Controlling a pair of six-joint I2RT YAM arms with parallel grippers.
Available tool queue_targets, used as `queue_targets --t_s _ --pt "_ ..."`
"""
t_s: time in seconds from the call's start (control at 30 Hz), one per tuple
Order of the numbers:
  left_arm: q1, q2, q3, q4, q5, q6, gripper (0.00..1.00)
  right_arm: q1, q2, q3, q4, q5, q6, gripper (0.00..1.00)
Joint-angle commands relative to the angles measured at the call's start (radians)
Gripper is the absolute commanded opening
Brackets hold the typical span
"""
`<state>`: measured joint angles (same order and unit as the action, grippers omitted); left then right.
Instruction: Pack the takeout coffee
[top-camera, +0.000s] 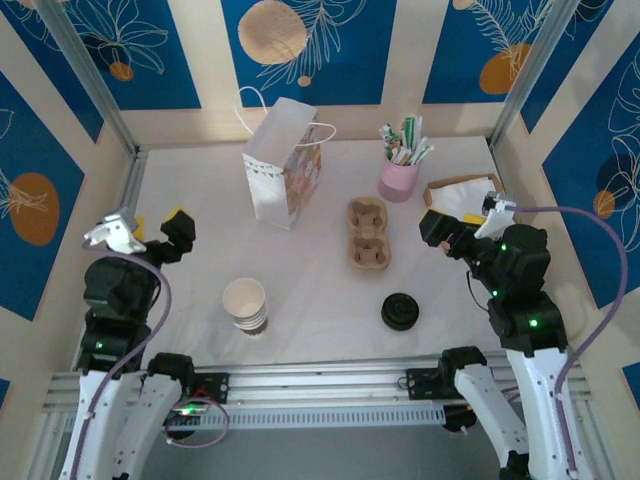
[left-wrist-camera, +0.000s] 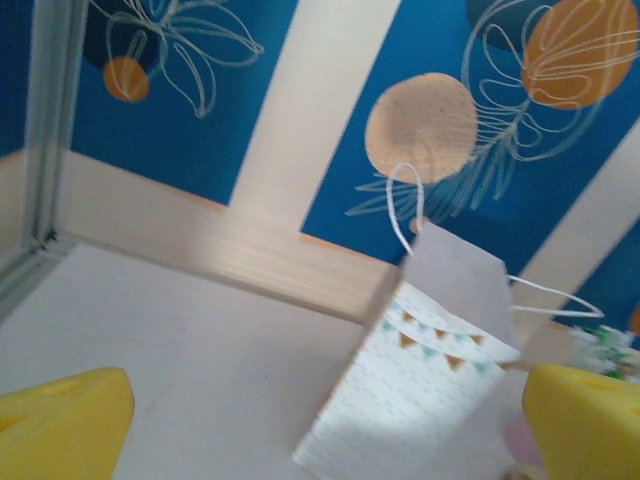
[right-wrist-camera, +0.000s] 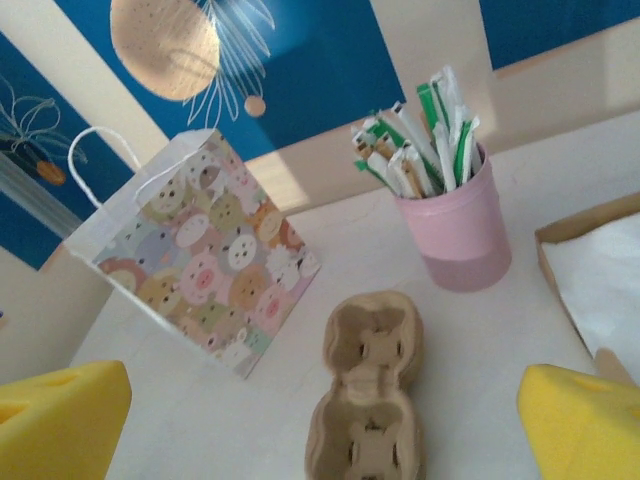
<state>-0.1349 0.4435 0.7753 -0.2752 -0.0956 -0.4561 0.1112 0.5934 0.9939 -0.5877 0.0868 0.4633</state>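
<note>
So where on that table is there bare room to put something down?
Bare tabletop lies between the stack of cups and the black lids, and left of the paper bag. It is crowded back right: pink cup, cardboard carrier, napkin box.

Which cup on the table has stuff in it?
The pink cup, back right: full of wrapped sticks. The cream cup stack, front left, is open and empty.

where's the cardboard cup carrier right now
In the top view the cardboard cup carrier lies mid-table, between the paper bag on its left and the pink pot behind it to the right.
</note>
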Motion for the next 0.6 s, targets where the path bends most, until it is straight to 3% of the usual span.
queue_targets --t_s 0.0,0.27,0.4,0.57 --pt "-0.003 -0.01 0.063 -0.294 0.093 -0.069 1.0 -0.01 0.027 0.07 -0.209 -0.064 0.04 0.99" --pt "-0.003 0.015 0.153 -0.514 0.145 -0.094 1.0 -0.067 0.109 0.124 -0.235 -0.308 0.078 0.99" --pt "-0.002 -0.016 0.153 -0.568 0.175 -0.132 1.0 -0.046 0.19 0.173 -0.244 -0.444 0.085 0.96" --pt "-0.003 -0.048 0.146 -0.645 0.168 -0.191 1.0 0.101 0.257 0.244 -0.299 -0.394 0.082 0.92"
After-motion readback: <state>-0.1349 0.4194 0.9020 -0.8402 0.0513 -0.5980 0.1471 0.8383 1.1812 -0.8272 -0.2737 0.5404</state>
